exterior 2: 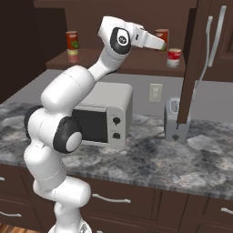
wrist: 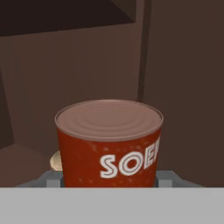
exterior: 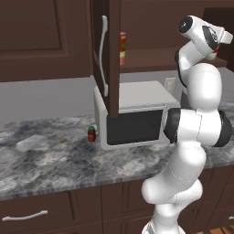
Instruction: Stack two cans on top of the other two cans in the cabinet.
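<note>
The cabinet [exterior: 109, 55] stands open, its door swung out toward me. My gripper [exterior 2: 160, 44] is shut on a red-orange can [exterior 2: 161, 33], held above the shelf [exterior 2: 136, 67]. In the hand view that can [wrist: 109, 144] fills the space between my fingertips [wrist: 52, 179], with white lettering on its side. Just right of it and lower, a red can with a white band [exterior 2: 174, 57] stands on the shelf. At the shelf's left end, a red can sits on a yellow-and-red can [exterior 2: 72, 46], and that stack [exterior: 122, 48] shows past the door edge. A pale round edge [wrist: 56, 161] peeks out behind the held can.
A white microwave [exterior: 132, 119] sits on the marble counter [exterior: 55, 160] under the cabinet. A small red green-capped bottle [exterior: 92, 133] stands left of it. A toaster [exterior 2: 173, 119] is at the right, below the second open door [exterior 2: 193, 59]. Drawers line the counter front.
</note>
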### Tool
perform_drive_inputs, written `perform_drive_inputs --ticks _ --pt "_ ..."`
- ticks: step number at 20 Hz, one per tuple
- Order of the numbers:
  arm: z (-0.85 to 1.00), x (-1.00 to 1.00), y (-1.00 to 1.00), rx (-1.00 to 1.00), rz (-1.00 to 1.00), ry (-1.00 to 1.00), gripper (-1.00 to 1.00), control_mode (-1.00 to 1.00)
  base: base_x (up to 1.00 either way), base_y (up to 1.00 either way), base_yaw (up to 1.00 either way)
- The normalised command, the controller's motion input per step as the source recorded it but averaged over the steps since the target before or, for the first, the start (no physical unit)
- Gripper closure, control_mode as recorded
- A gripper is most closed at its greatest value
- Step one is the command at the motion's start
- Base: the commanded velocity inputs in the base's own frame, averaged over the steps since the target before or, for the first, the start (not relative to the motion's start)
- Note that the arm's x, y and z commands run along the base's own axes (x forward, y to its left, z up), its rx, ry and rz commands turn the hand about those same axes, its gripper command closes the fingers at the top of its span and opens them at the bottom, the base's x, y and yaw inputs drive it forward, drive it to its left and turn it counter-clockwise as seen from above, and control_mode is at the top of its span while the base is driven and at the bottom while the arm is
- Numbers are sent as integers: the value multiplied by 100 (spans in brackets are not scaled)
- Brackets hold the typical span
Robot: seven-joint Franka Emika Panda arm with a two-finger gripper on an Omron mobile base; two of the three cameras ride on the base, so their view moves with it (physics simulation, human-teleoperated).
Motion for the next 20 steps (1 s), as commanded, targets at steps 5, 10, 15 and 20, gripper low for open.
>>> perform_drive_inputs --ticks 5,10,15,20 --pt "0 21 -17 0 0 0 100 -100 0 0 0" --pt "0 24 -15 0 0 0 100 -100 0 0 0" --pt "0 19 -8 6 0 0 100 -100 0 0 0" --pt "0 23 -9 7 0 0 100 -100 0 0 0"
